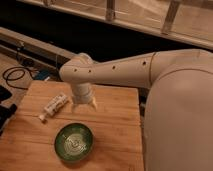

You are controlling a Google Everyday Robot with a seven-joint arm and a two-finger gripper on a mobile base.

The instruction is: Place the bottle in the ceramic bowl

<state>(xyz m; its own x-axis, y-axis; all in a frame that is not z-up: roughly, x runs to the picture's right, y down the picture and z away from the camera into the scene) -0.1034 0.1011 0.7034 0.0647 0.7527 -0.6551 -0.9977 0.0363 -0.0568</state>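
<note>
The small white bottle lies on its side on the wooden table, cap toward the front left. The dark green ceramic bowl sits on the table in front of it, with nothing in it. My gripper hangs from the white arm just right of the bottle and behind the bowl, pointing down at the table. It holds nothing that I can see.
The white arm and robot body fill the right side. A black cable lies on the floor at the left. A dark rail and a ledge run behind the table.
</note>
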